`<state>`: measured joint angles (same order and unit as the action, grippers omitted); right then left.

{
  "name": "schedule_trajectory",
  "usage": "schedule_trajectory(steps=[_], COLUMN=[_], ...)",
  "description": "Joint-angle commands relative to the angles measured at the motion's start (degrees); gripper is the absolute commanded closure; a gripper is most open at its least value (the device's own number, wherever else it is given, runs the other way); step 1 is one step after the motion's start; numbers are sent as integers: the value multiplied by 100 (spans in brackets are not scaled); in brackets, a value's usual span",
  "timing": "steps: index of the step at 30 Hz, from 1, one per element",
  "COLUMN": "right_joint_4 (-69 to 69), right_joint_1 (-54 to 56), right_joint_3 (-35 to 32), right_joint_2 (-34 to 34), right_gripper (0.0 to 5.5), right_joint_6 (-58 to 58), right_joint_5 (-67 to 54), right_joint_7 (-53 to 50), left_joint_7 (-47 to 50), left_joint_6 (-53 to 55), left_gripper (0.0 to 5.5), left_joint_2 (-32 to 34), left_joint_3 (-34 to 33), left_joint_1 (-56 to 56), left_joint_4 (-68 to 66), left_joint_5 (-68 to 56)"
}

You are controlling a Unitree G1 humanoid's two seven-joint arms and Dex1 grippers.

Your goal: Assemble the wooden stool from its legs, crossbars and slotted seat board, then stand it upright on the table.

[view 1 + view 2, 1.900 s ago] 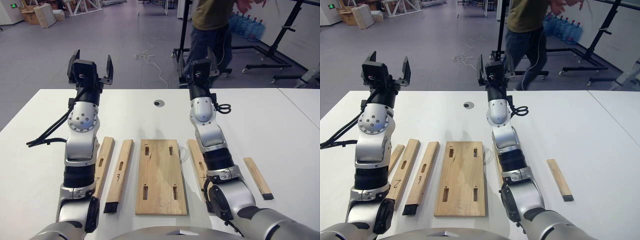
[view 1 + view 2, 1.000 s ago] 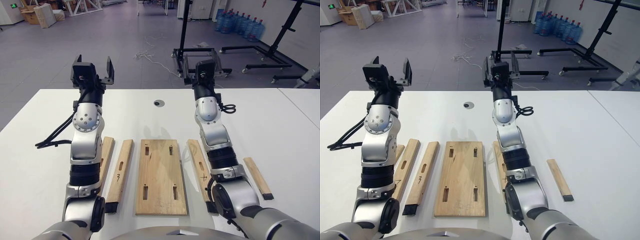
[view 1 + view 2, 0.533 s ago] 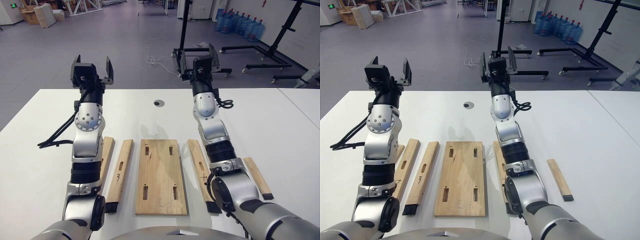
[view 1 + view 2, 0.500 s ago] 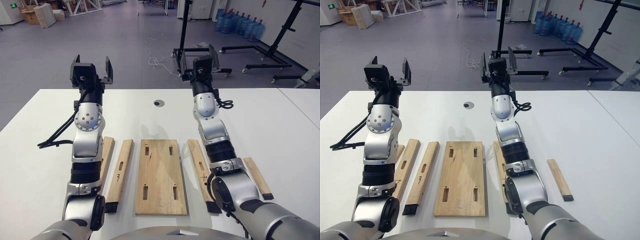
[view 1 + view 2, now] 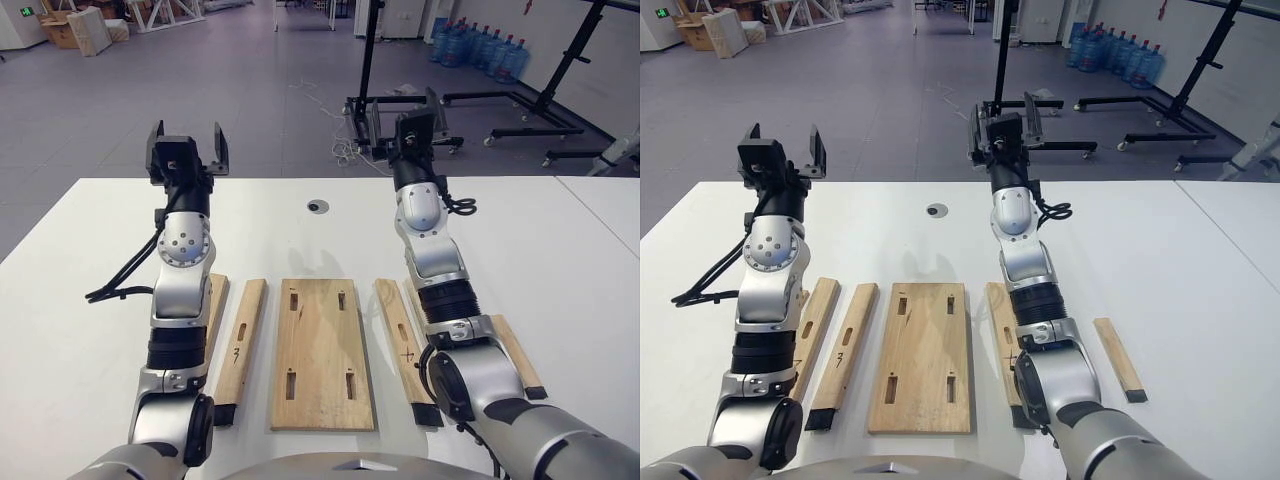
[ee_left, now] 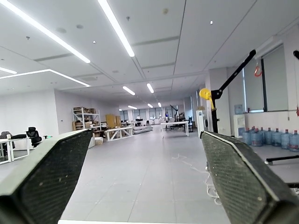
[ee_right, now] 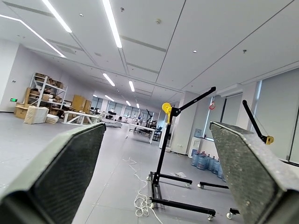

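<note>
The slotted seat board (image 5: 322, 352) lies flat on the white table (image 5: 80, 300), front centre. Left of it lie two slotted wooden legs (image 5: 240, 340), the outer one (image 5: 213, 303) partly hidden under my left arm. On the board's right are another leg (image 5: 398, 335) and a shorter dark-tipped bar (image 5: 517, 355). My left gripper (image 5: 187, 150) is raised high above the table's far left, pointing up, open and holding nothing. My right gripper (image 5: 415, 118) is raised the same way at far centre-right, open, with its pads (image 7: 56, 177) wide apart.
A round cable hole (image 5: 318, 206) sits in the table near the far edge. A second table (image 5: 610, 210) adjoins on the right. A black cable (image 5: 120, 285) loops out from my left arm above the tabletop. Beyond the table are open floor and black frames (image 5: 400, 100).
Both raised arms have shifted slightly to the right, the left one leaning closer to the board's side. The wooden parts have not moved.
</note>
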<state>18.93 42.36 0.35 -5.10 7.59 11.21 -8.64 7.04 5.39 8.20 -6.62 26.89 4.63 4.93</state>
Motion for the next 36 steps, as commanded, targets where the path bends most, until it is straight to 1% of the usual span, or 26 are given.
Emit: schedule_trajectory(steps=[1, 14, 36], right_joint_4=[-155, -64, -14], right_joint_1=[-34, -12, -3], right_joint_3=[54, 155, 197], right_joint_2=[65, 193, 156], right_gripper=[138, 138, 138], right_joint_6=[-94, -9, 34], right_joint_5=[3, 11, 66], right_joint_7=[3, -21, -58], left_joint_7=[-2, -50, -54], left_joint_6=[75, 89, 93], left_gripper=[123, 123, 123], left_joint_2=[25, 160, 173], left_joint_3=[1, -10, -1], left_joint_1=[-26, -49, -92], left_joint_4=[167, 181, 181], left_joint_5=[50, 191, 245])
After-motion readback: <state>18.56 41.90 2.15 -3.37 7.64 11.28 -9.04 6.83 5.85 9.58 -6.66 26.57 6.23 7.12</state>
